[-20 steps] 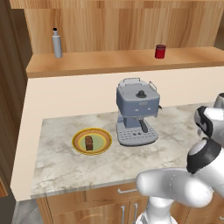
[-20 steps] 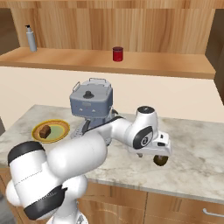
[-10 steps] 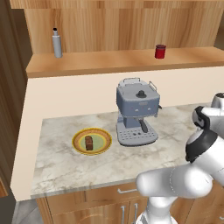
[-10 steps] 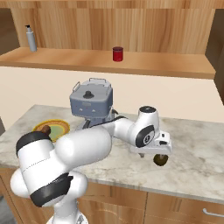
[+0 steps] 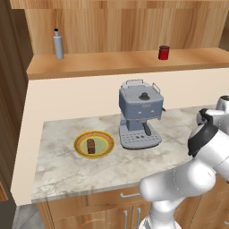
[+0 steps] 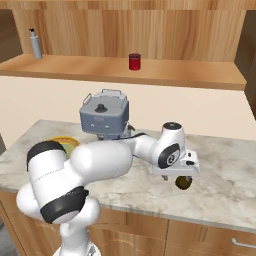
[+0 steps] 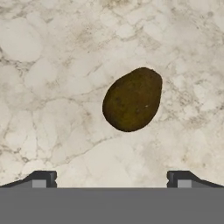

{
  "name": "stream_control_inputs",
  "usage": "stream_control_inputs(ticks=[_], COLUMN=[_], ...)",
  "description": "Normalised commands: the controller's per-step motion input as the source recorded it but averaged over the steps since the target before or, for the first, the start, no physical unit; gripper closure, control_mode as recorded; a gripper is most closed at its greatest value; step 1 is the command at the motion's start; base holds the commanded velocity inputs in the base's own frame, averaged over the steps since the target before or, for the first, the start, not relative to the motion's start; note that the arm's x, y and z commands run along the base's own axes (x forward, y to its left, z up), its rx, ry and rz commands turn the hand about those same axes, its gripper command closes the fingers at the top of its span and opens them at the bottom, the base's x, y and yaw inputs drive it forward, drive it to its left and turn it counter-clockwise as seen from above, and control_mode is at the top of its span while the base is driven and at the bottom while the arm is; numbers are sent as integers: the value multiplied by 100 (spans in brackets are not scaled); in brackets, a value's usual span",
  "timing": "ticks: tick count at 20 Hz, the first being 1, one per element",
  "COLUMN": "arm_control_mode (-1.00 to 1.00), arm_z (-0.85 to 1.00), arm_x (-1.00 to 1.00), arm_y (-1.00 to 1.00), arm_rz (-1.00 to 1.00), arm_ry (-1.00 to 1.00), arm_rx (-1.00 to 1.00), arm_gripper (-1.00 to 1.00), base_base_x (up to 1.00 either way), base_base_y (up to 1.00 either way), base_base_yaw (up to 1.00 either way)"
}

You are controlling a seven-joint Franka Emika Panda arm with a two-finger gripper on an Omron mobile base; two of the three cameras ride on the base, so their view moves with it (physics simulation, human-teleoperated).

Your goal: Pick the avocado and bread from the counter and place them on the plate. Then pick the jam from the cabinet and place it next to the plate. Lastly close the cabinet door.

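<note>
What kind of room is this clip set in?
A kitchen, rendered: a marbled counter with wooden drawers below, a coffee machine standing on it, and a plate holding bread, with a wooden cabinet shelf above.
</note>
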Motion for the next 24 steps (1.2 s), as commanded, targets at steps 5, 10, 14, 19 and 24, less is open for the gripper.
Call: stream_control_inputs(ticks=[5, 10, 14, 19, 24], arm_control_mode=[-100, -100, -100, -100, -100], arm_z=[-13, -10, -5, -7, -9], arm_x=[17, 12, 7, 5, 9], arm_y=[-2, -8, -13, -8, -2], arm_rz=[0, 1, 1, 0, 0], arm_ry=[2, 1, 0, 1, 3], arm_rx=[0, 1, 1, 1, 0], arm_gripper=[-100, -100, -100, -100, -100], base_base_x=[0, 0, 0, 0, 0], base_base_y=[0, 0, 0, 0, 0], base_base_yaw=[0, 0, 0, 0, 0])
